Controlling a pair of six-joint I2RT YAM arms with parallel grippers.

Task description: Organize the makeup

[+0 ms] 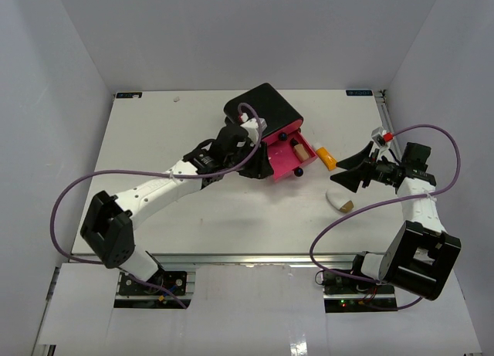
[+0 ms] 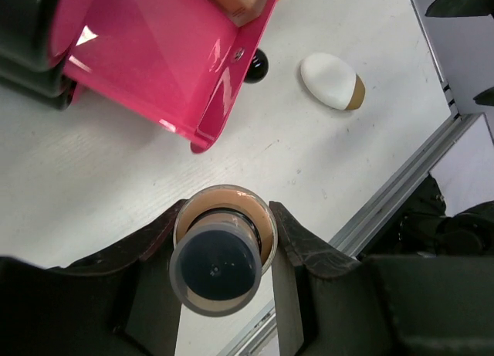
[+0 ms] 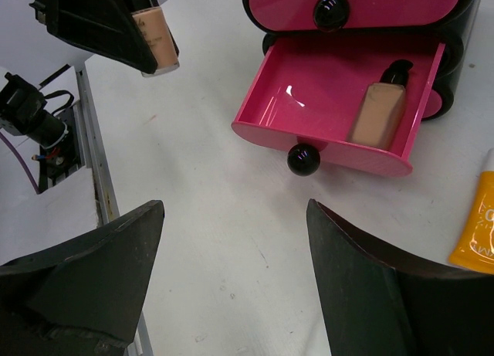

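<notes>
My left gripper (image 2: 224, 244) is shut on a tan bottle with a dark cap (image 2: 220, 252), held above the table beside the open pink drawer (image 2: 154, 55); the bottle also shows in the right wrist view (image 3: 158, 39). Another tan bottle (image 3: 378, 113) lies in that drawer (image 1: 292, 159). The orange tube (image 1: 326, 157) lies to the right of the drawer. The white oval tube with a tan end (image 1: 340, 200) lies on the table in front of it and shows in the left wrist view (image 2: 332, 81). My right gripper (image 1: 351, 171) is open and empty, above the table between both tubes.
The black box (image 1: 266, 109) with pink drawers stands mid-table, tilted; its upper drawer with a black knob (image 3: 330, 8) is shut. The open drawer's knob (image 3: 303, 159) juts toward my right gripper. The table's metal front edge (image 2: 401, 182) runs near the oval tube.
</notes>
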